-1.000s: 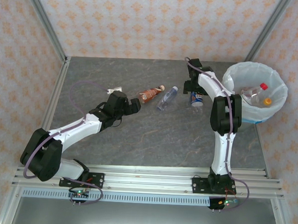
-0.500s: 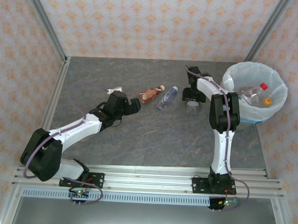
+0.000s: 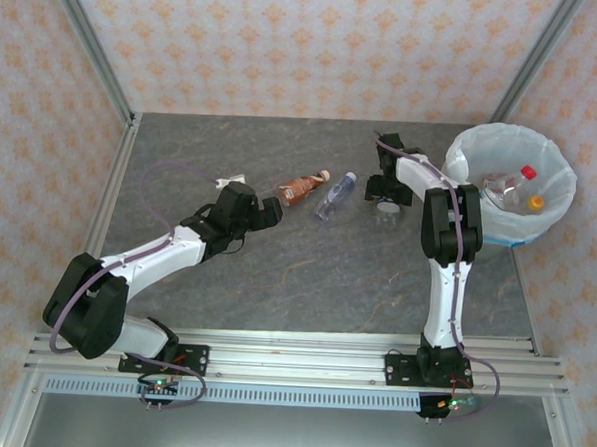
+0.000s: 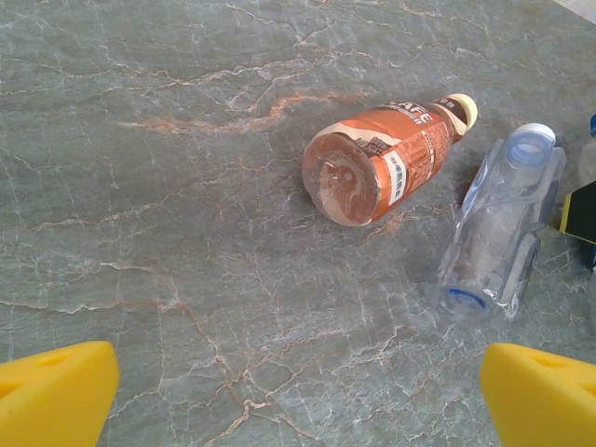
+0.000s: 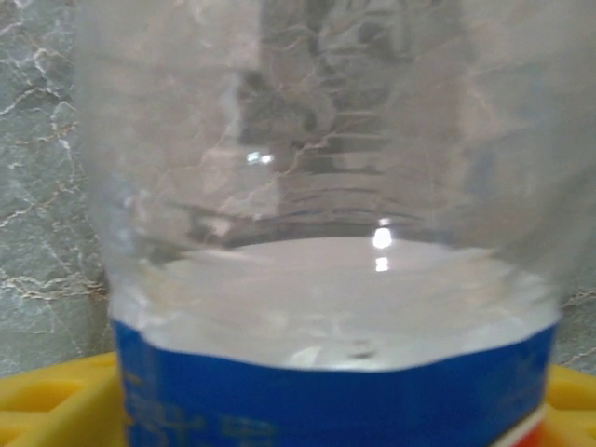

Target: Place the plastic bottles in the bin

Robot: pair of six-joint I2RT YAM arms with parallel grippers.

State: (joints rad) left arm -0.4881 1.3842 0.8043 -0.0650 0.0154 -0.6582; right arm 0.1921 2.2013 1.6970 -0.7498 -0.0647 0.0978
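Note:
An orange-labelled bottle (image 3: 300,189) (image 4: 386,160) with a tan cap lies on the table. Beside it on the right lies a clear bottle (image 3: 335,196) (image 4: 498,237) with a white cap. My left gripper (image 3: 271,210) (image 4: 298,391) is open just short of them, with bare table between its yellow fingers (image 4: 56,391). My right gripper (image 3: 386,191) (image 5: 335,410) is down over a blue-labelled clear bottle (image 3: 387,214) (image 5: 317,233) left of the bin (image 3: 483,143). Its yellow fingers (image 5: 56,400) lie against both sides of the label. Inside the bin lies a red-capped bottle (image 3: 509,182).
A small white scrap (image 3: 231,181) lies on the table behind my left gripper. Metal frame rails (image 3: 110,189) border the table on the left and right. An orange cap (image 3: 536,204) shows in the bin.
My right gripper has come down over the blue-labelled bottle and its jaws have narrowed onto it. The left arm has stayed still and open.

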